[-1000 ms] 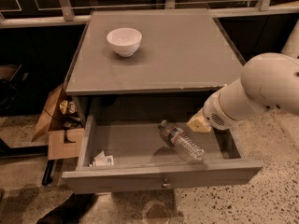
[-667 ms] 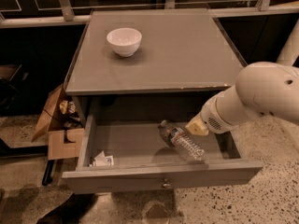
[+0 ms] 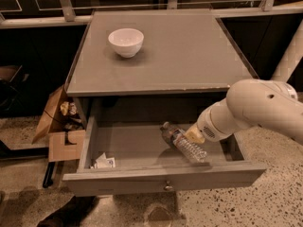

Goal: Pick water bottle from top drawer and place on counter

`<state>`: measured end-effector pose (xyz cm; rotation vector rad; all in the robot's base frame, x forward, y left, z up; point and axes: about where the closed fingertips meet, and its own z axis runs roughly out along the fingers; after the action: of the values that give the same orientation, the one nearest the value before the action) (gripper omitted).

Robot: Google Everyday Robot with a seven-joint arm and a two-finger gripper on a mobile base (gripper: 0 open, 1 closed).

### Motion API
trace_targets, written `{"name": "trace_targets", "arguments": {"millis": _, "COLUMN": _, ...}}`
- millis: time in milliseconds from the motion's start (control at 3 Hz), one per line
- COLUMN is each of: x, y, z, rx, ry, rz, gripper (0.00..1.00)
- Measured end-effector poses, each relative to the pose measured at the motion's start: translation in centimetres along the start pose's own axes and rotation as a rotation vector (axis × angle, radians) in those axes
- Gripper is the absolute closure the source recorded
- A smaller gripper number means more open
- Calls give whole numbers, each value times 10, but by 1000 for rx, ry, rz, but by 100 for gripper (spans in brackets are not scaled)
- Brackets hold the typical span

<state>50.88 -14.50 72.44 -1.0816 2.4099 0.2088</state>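
Grey tabletop (image 3: 189,56) bears a white bowl (image 3: 126,41) at its back left, while below it the open top drawer (image 3: 142,181) holds the water bottle (image 3: 185,144) lying slantwise, the claw (image 3: 194,135) just beside it, its grip impossible to tell.

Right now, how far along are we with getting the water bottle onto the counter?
Done: the top drawer stands open. Under way: the hand is down inside the drawer at the water bottle, which lies on its side; whether it is gripped yet is impossible to tell. Left: lift it and set it on the counter, where a white bowl sits.
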Motion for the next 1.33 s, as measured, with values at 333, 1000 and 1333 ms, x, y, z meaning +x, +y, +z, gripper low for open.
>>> {"name": "trace_targets", "arguments": {"millis": 333, "x": 4, "y": 0, "z": 20, "rx": -8, "ry": 11, "rz": 13, "gripper": 24}}
{"name": "trace_targets", "arguments": {"millis": 1000, "x": 12, "y": -1, "z": 47, "rx": -2, "ry": 14, "rz": 34, "gripper": 23}}
{"name": "trace_targets", "arguments": {"millis": 1333, "x": 17, "y": -5, "z": 63, "rx": 33, "ry": 15, "rz": 52, "gripper": 21}}
